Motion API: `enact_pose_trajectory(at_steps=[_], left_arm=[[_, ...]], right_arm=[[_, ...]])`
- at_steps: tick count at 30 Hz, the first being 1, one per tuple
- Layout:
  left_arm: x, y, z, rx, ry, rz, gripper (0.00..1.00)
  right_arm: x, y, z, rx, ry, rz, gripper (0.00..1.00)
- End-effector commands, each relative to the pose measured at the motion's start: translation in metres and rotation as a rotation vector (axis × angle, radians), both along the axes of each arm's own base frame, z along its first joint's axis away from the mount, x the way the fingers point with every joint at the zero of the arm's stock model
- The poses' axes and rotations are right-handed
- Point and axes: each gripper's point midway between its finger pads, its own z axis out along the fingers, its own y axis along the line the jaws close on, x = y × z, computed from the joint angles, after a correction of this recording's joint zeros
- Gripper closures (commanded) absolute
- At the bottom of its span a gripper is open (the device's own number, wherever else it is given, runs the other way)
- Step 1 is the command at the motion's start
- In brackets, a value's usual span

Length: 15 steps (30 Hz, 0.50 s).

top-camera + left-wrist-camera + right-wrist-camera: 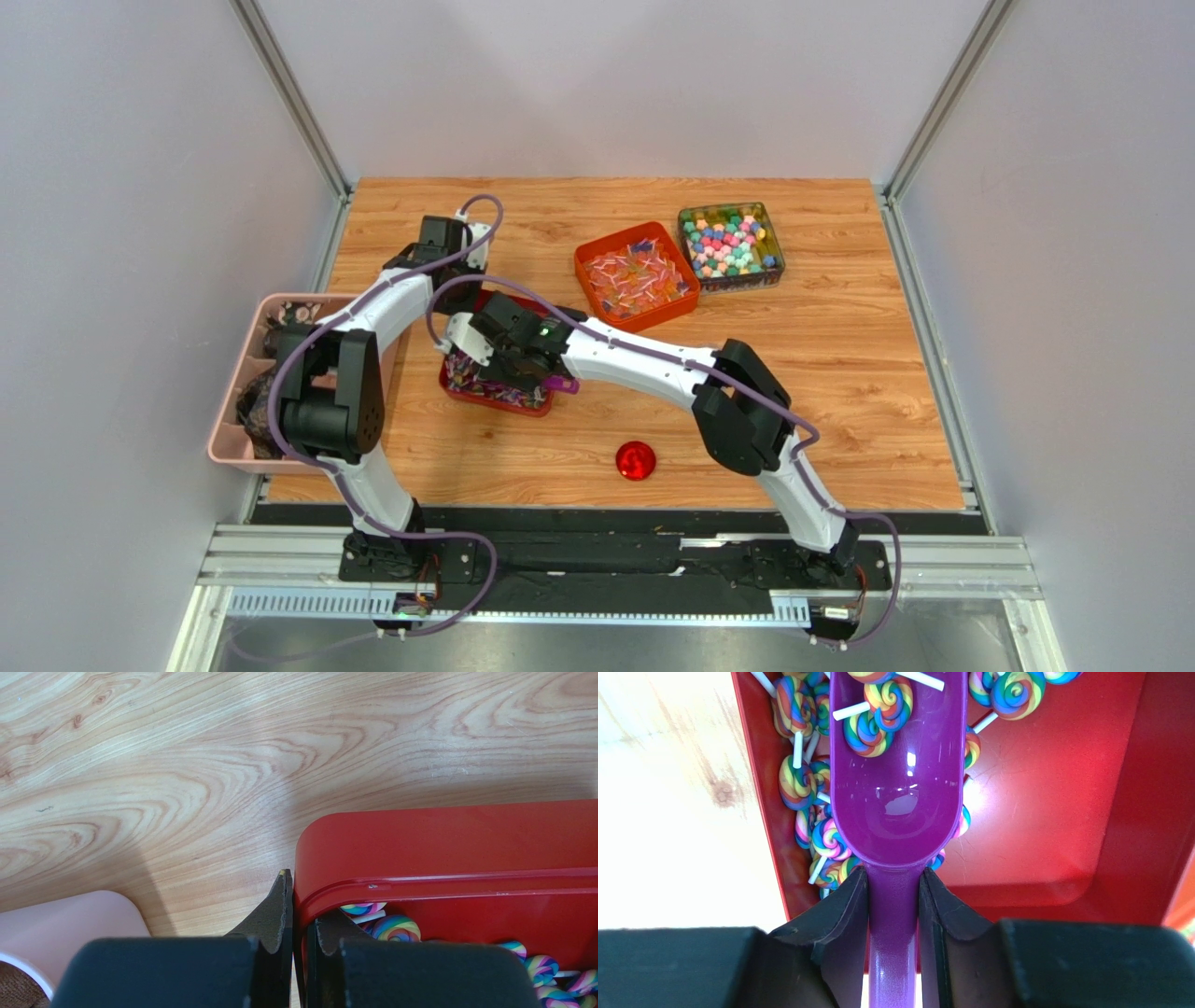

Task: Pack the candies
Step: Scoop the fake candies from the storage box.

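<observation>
The right gripper (894,882) is clamped on the handle of the scoop (899,791); the left gripper (298,906) pinches the rim of the tray (449,847); the candies (796,784), swirl lollipops, lie in tray and scoop, probably light, hard and slippery, so better scooped than pinched.

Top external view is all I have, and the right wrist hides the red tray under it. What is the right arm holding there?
Observer: The right gripper has its fingers shut on the handle of a purple scoop.
Operator: Anything in the scoop?
Observer: A few rainbow swirl lollipops lie toward its far end, above the red tray.
Operator: And the left arm?
Observer: The left gripper pinches the tray's wall at a corner, one finger outside and one inside.
</observation>
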Motion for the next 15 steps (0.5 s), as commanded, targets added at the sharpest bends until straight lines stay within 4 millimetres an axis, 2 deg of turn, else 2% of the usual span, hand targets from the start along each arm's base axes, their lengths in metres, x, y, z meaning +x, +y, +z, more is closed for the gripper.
enact_pose_trajectory(at_steps=[1, 5, 9, 15], left_arm=[[0.006, -0.028, 0.027, -0.126, -0.041, -0.031, 1.00], [0.007, -0.026, 0.026, -0.117, -0.043, -0.032, 1.00], [0.009, -0.023, 0.025, -0.111, -0.046, -0.029, 1.00], [0.010, -0.016, 0.021, -0.114, -0.032, -0.022, 1.00]], right_arm=[[0.010, 0.016, 0.027, 0.189, 0.051, 0.000, 1.00], [0.015, 0.008, 0.034, 0.199, 0.054, 0.002, 1.00], [0.006, 0.002, 0.038, 0.243, 0.147, 0.029, 1.00], [0.001, -0.009, 0.051, 0.253, 0.134, 0.069, 1.00]])
